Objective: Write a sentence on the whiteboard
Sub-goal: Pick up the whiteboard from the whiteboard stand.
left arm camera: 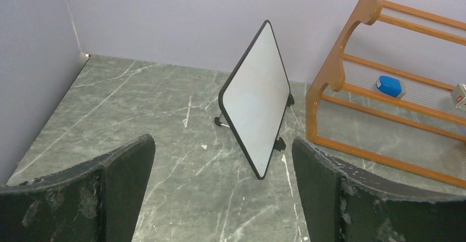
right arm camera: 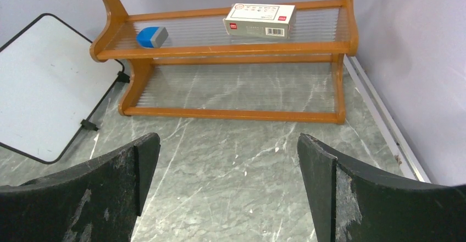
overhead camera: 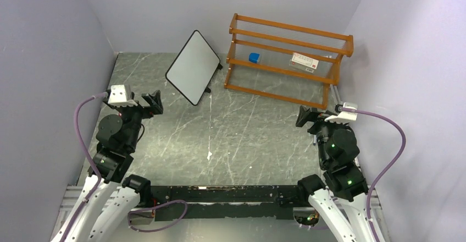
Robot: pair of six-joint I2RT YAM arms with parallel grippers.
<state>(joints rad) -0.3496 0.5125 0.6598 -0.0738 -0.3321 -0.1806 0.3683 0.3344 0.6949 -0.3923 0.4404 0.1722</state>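
Orange wooden rack (right arm camera: 231, 49) — blue eraser (right arm camera: 151, 36), white box (right arm camera: 259, 20) on its shelf, marbled tabletop (right arm camera: 231, 159)

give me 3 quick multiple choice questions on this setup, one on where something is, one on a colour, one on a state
1. Seen from the top camera, where is the whiteboard relative to the wooden rack?
A) to its left
B) on its shelf
C) to its right

2. What colour is the small block on the rack's shelf?
A) red
B) blue
C) green

3. What state is the whiteboard's face in?
A) covered in words
B) no sentence on it
C) lying face down

Answers:
1. A: the board stands on the table, left of the rack and apart from it.
2. B: the block shows blue in all three views.
3. B: the board is propped up and no words show on its white face.
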